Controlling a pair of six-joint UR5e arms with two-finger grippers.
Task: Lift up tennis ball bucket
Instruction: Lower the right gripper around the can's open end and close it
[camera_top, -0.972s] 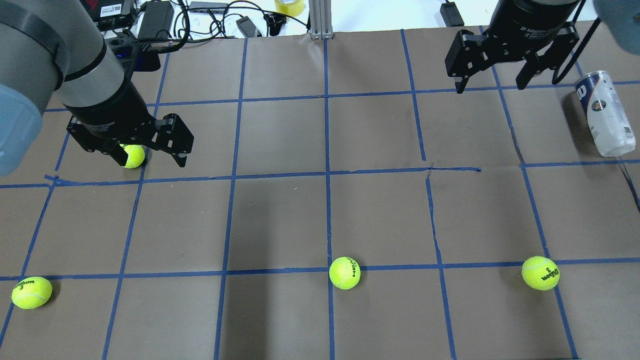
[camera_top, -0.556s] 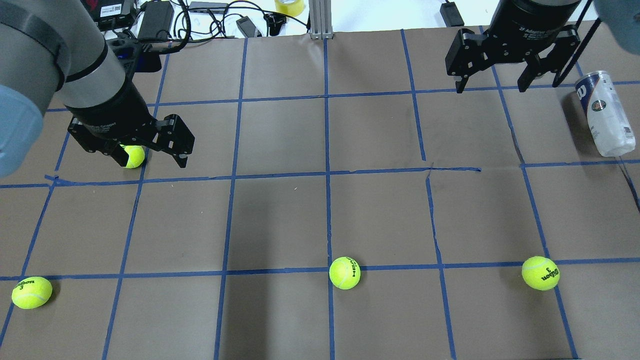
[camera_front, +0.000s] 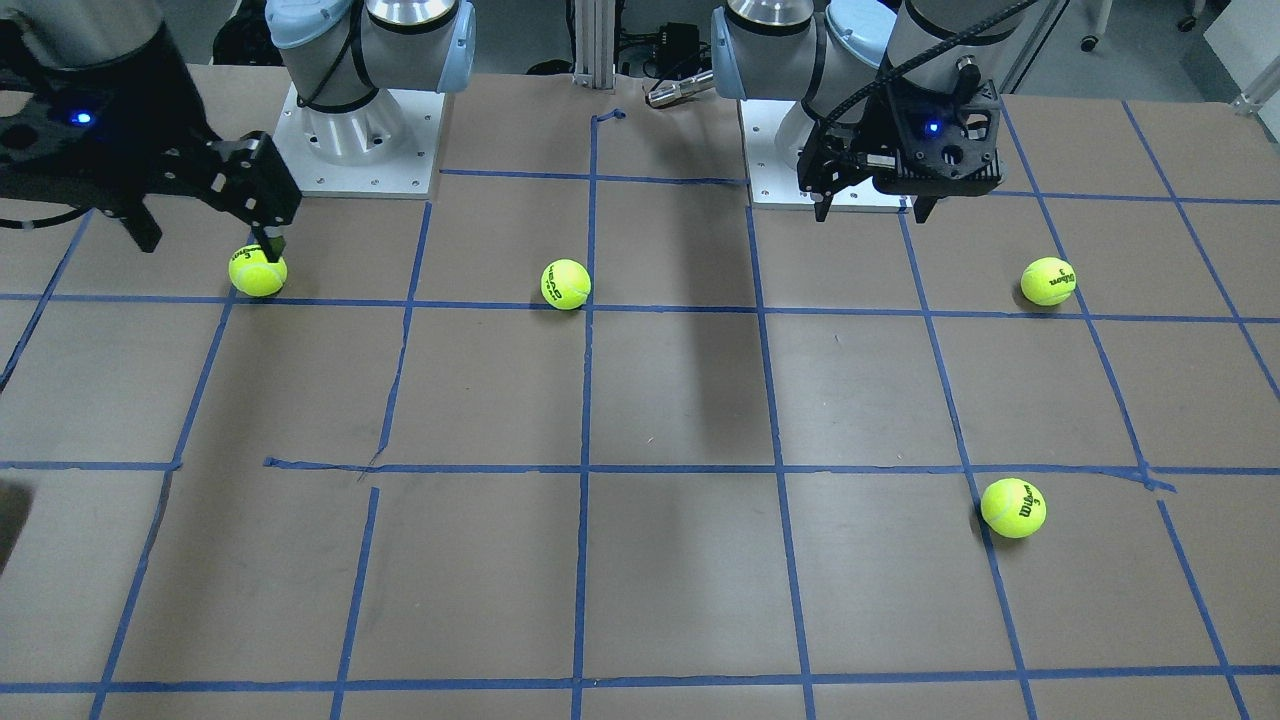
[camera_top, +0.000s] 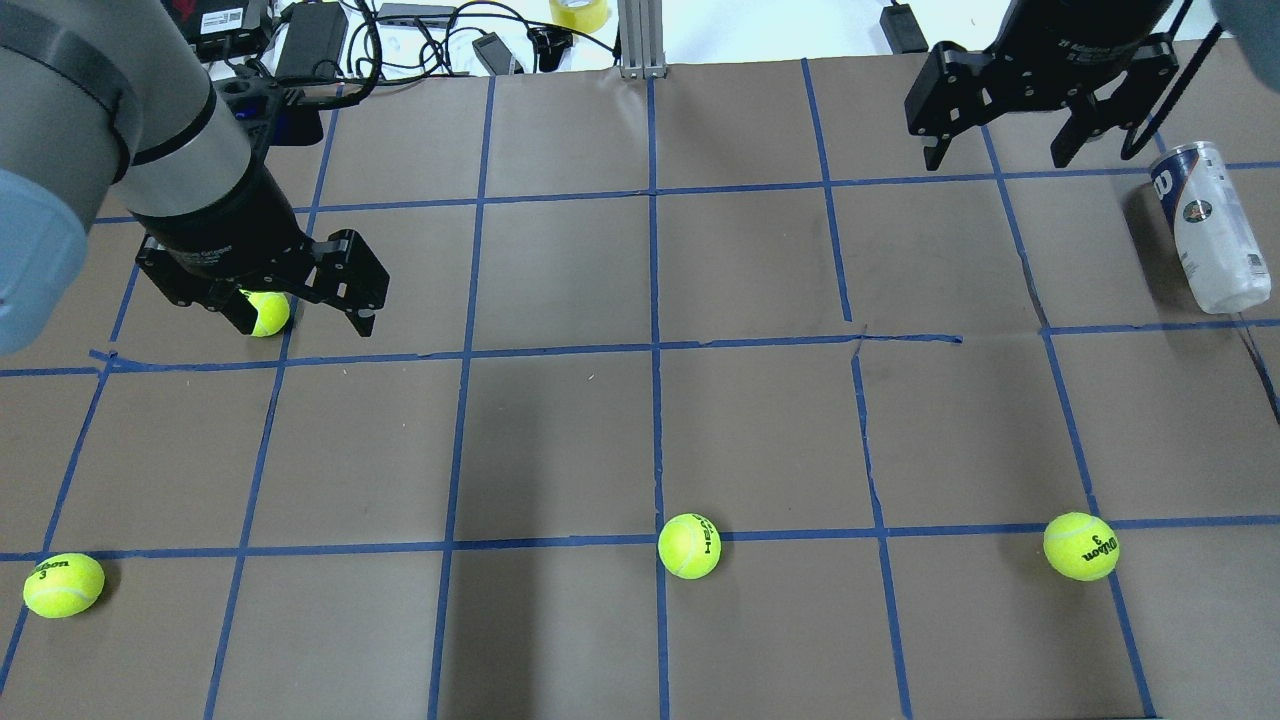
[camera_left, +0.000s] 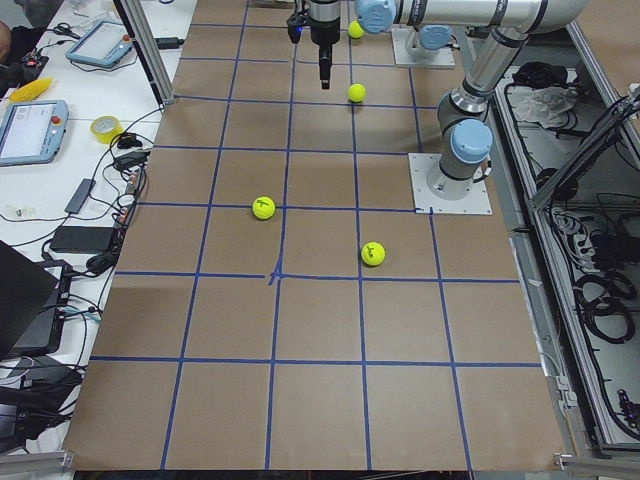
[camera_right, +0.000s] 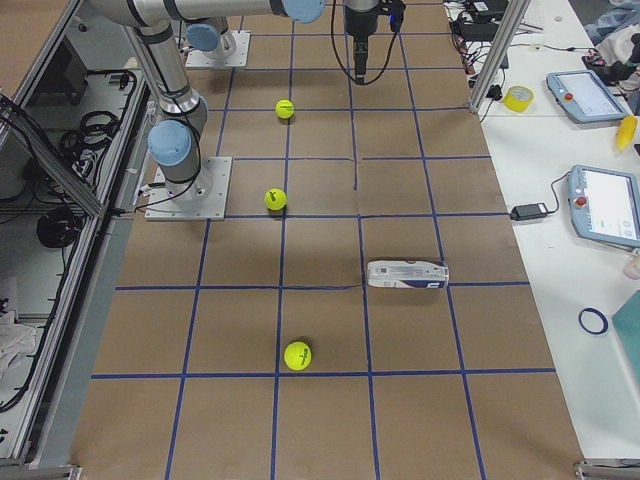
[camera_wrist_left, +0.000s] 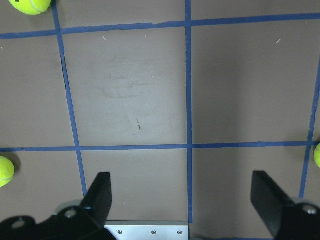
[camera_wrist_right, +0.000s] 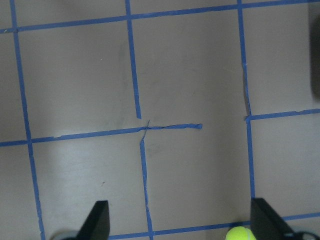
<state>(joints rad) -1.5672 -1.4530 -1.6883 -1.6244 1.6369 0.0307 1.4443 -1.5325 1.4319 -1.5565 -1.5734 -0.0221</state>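
One camera looks forward and down from behind the robot (camera_front: 355, 125); another faces it across the table (camera_front: 680, 580). Two sit high at the table's ends, and both wrist cameras look down closely; all share the blue tape grid (camera_top: 656, 346).

White-navy bucket (camera_top: 1210, 235); yellow-green balls (camera_top: 689, 546); brown table (camera_top: 560, 440).

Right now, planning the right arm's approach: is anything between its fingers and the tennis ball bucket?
Nothing visible does: the open right gripper hangs high above the table, away from the tennis ball bucket; the nearest tennis ball lies well aside.
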